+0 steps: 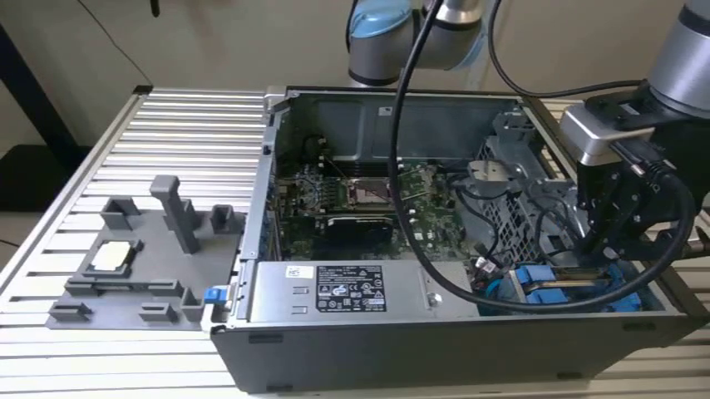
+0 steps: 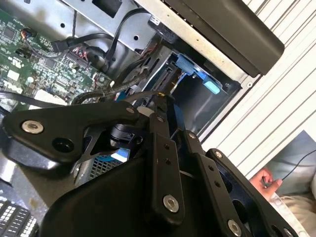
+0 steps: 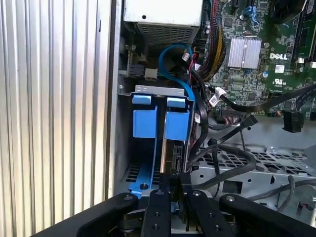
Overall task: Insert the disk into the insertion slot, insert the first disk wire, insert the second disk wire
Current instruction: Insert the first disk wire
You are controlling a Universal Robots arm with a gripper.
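My gripper [image 1: 608,249] is lowered into the front corner of the open computer case, at the exterior view's right. In the first wrist view the disk [image 3: 167,143] stands edge-on, a thin silver plate in a blue caddy. Its far end sits in the insertion slot [image 3: 160,90], a grey metal cage with blue tabs [image 3: 177,123] at its mouth. The gripper [image 3: 173,183] is shut on the disk's near end. In the second wrist view the fingertips [image 2: 160,106] hold the disk just before the dark bay [image 2: 197,98]. Black wires [image 3: 232,158] lie loose beside the cage.
A grey labelled power-supply box [image 1: 332,291] lies along the case front, with the motherboard [image 1: 355,195] behind it. A blue cable [image 3: 173,54] loops above the cage. A grey fixture [image 1: 133,266] stands on the ribbed table [image 1: 166,125]. A person's hand [image 2: 264,180] rests beyond the case.
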